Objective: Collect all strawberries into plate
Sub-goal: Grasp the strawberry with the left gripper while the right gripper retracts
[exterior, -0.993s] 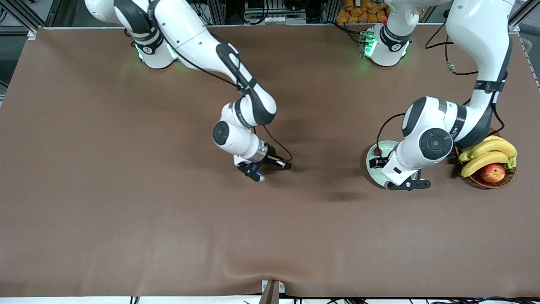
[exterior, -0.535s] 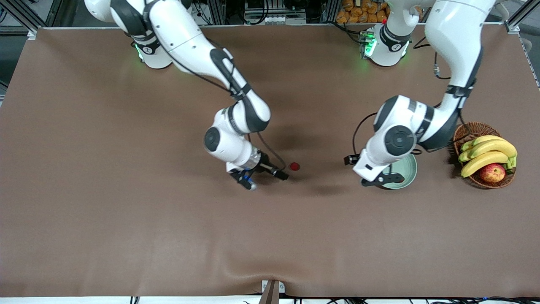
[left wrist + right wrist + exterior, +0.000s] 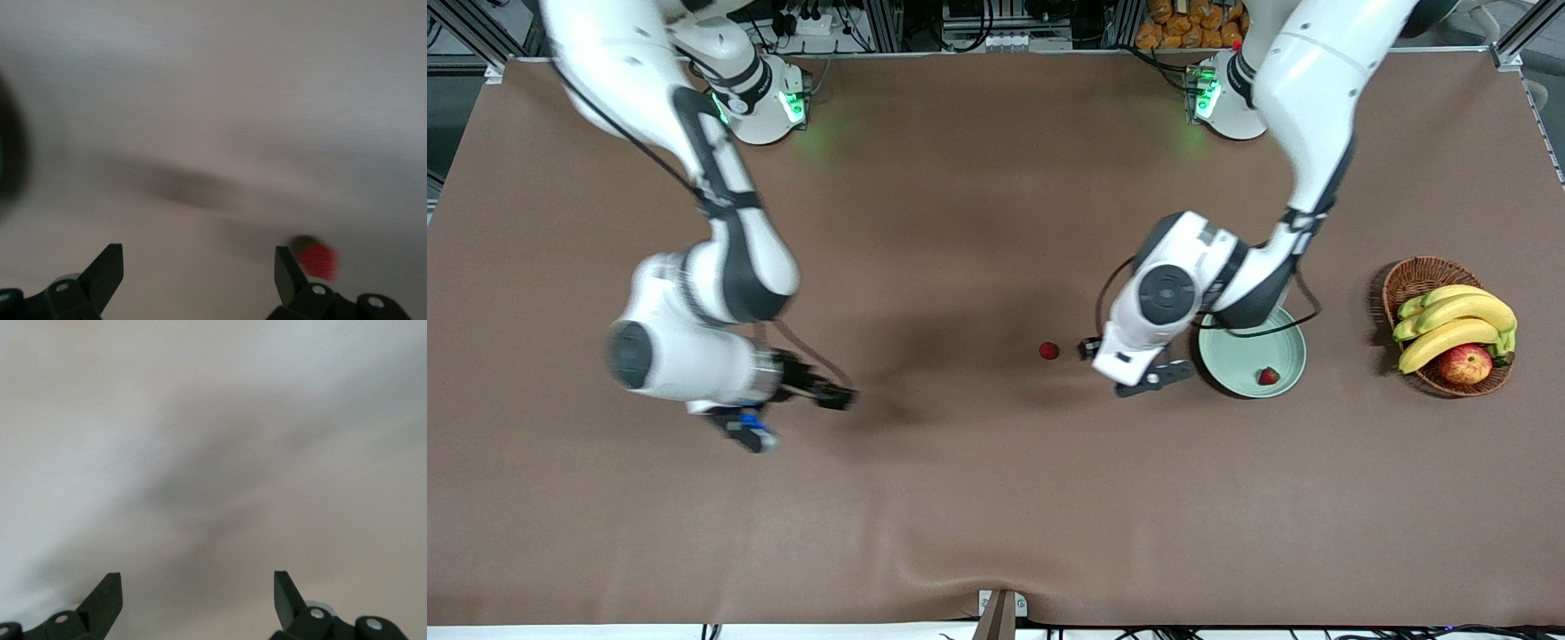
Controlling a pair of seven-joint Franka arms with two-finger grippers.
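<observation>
On the brown cloth-covered table (image 3: 978, 498), at 3 o'clock, stands a brown wicker basket (image 3: 1409, 277) holding yellow bananas (image 3: 1463, 311) and a red-yellow apple (image 3: 1465, 364). Just beside the basket, toward the table's middle, lies the round pale mint-green shallow plate (image 3: 1289, 342). 1 tiny red strawberry with a dark green cap (image 3: 1267, 376) rests in the plate at its 5 o'clock. A 2nd tiny red strawberry (image 3: 1048, 350) lies on bare cloth near the table's centre, at the plate's 9 o'clock and apart from it.

The left gripper (image 3: 1134, 369) hangs between this loose strawberry and the plate; its left wrist view shows the jaws spread wide and empty, the strawberry (image 3: 319, 259) just off 1 fingertip. The right gripper (image 3: 796, 413) is over bare cloth at 8 o'clock toward the right arm's end, well apart from all fruit, jaws likewise spread wide and holding nothing.

Risks, as judged: the loose strawberry sits outside the left jaw gap, so closing without re-centring would nudge or roll it away; a round, small fruit may also squirt from the pads. A carry that swings low could clip the plate's raised rim.

Obscured: the left arm covers the plate's 10 o'clock sector, so a 3rd strawberry, not seen anywhere, may lie there.
</observation>
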